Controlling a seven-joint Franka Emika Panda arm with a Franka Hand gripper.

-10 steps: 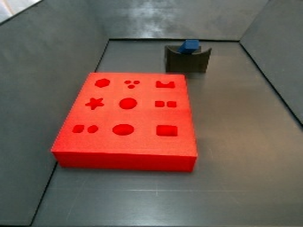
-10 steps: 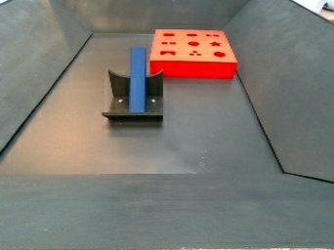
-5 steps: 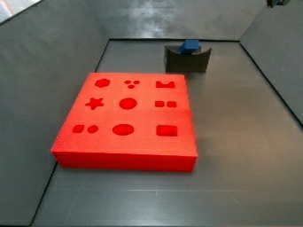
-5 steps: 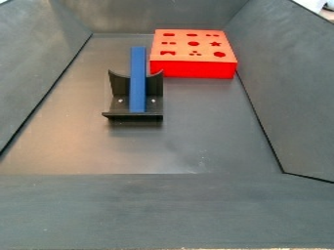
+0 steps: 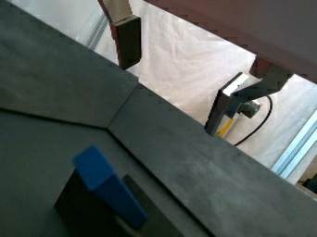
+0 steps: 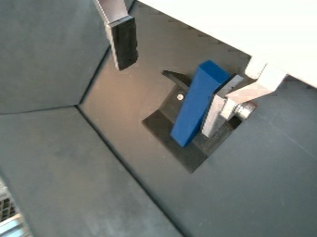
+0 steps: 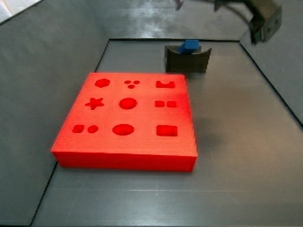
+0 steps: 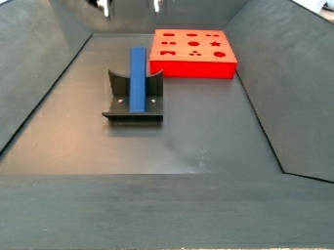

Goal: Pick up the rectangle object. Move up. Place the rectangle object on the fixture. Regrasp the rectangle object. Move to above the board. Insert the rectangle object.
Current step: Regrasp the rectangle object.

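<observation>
Both side views show the blue bar (image 8: 137,77) lying in the fixture (image 8: 133,101), untouched, just beside the red board (image 8: 194,53) on the worktop (image 8: 196,137). The gripper (image 8: 129,6) hangs well above the bar, jaws spread wide with nothing between them. In a wrist view the bar (image 6: 198,103) sits between the fingers (image 6: 122,42), far below, with a clear path.

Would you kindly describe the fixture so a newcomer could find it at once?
Start from the big red board; beside it on the dark floor stands the fixture, a small dark holder. It alone carries the blue rectangle object in its notch. The gripper hangs open, high above it.
</observation>
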